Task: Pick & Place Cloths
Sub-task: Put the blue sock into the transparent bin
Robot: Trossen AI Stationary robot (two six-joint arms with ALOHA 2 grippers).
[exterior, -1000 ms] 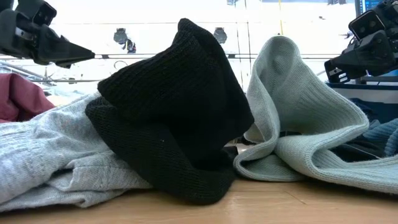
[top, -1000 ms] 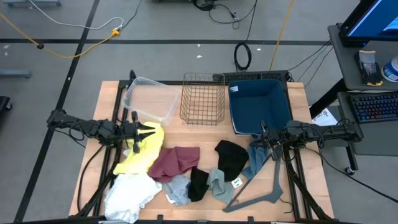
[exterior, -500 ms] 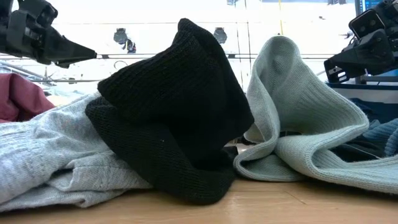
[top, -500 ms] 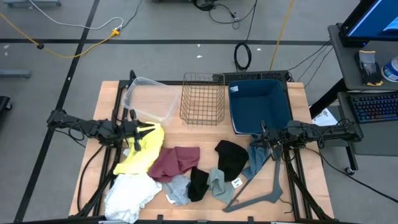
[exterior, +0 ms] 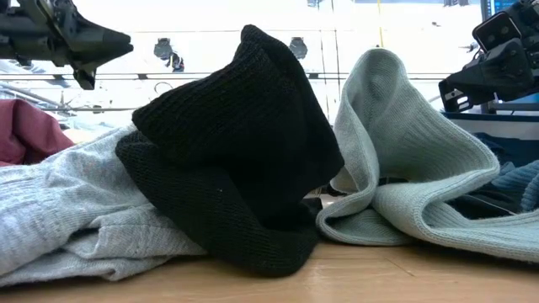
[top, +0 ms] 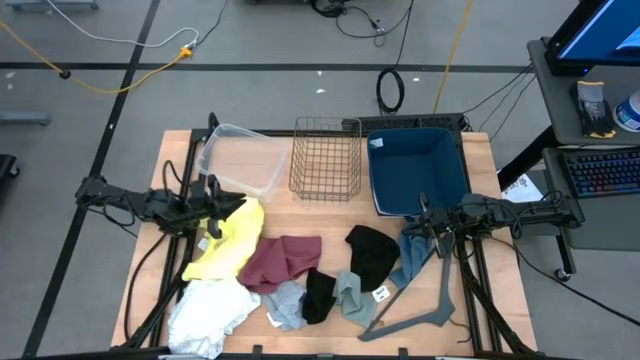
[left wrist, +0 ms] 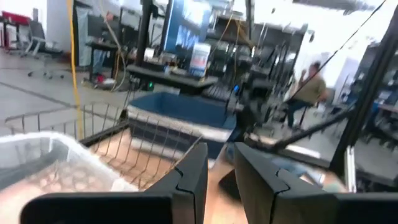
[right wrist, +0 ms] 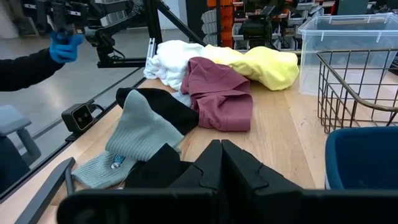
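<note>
The cloths lie in a loose heap on the near half of the table: yellow [top: 228, 240], white [top: 208, 310], maroon [top: 283, 262], light grey [top: 285, 303], two black ones [top: 372, 250] [exterior: 236, 151], pale grey-green [exterior: 404, 160] and grey-blue [top: 412, 255]. My left gripper [top: 238, 205] hangs above the yellow cloth's far end. It points about level, and a narrow gap with nothing in it shows between its fingers [left wrist: 219, 168]. My right gripper [top: 420, 226] hovers shut [right wrist: 221, 152] over the grey-blue cloth, also pointing level.
A clear plastic bin [top: 240, 160], a wire basket [top: 326, 158] and a blue bin [top: 418, 170] stand along the far edge. A grey hanger bar [top: 438, 317] lies at the near right. A person's blue-gloved hand [right wrist: 62, 43] shows beyond the table.
My left gripper has risen a little above the yellow cloth, tipped its fingers upward and rolled about its own axis. Its gap looks unchanged. The cloths have not moved.
</note>
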